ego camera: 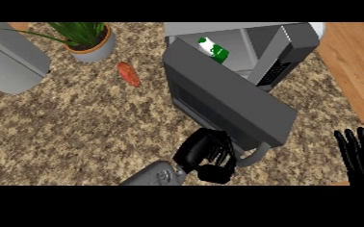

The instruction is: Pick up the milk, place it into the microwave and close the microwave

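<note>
One milk (213,51) beyond left fingers (213,146)

The left hand (206,155) sits low and centre on a grey forearm rising from the bottom edge — its black fingers curled inward. The right hand (351,150) rests at the right edge — fingers straight, pointing up.

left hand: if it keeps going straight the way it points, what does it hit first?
The left hand points up and right, straight at the open microwave door. It would meet the door's outer face near its lower edge first; it already looks at or against it, though depth is unclear. The milk sits inside, behind the door.
</note>
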Robot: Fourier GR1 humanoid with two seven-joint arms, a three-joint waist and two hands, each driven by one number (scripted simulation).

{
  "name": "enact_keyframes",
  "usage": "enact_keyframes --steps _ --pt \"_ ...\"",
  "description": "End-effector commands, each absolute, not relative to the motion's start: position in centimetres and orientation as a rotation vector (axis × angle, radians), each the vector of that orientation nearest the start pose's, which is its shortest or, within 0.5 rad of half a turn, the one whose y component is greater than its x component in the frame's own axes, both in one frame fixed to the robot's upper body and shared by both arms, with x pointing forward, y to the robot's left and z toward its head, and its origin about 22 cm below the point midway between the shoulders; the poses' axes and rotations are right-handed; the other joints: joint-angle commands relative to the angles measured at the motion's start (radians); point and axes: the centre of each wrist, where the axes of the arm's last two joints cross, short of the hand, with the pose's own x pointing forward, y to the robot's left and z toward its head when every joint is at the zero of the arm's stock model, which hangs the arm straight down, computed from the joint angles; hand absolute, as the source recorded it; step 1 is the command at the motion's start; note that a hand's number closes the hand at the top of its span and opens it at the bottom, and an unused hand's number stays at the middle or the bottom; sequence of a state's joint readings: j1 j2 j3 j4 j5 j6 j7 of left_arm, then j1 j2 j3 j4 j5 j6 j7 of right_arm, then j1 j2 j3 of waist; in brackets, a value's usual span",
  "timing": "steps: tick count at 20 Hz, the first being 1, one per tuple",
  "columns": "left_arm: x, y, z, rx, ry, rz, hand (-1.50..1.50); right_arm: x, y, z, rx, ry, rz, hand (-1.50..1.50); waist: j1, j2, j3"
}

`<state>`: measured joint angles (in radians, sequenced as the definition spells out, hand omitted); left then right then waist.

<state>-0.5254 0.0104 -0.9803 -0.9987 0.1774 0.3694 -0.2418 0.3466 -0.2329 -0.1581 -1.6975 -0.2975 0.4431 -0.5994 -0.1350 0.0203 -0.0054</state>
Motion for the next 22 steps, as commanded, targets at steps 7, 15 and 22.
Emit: enact_keyframes --steps 7,15,22 --pt "27.9 0.8 0.3 -0.282 -1.842 -0.500 -1.50 15.9 -34.8 2.7 0.245 -2.099 0.139 -1.50 -0.100 0.023 -0.008" --pt "30.1 0.3 2.1 -0.244 -1.915 -0.417 -1.50 16.9 -34.3 3.8 0.338 -2.115 0.126 -1.50 -0.155 0.043 -0.004" --pt "32.1 0.2 3.3 -0.200 -1.944 -0.370 -1.50 17.6 -34.6 5.0 0.411 -2.140 0.142 -1.50 -0.196 0.054 0.000"
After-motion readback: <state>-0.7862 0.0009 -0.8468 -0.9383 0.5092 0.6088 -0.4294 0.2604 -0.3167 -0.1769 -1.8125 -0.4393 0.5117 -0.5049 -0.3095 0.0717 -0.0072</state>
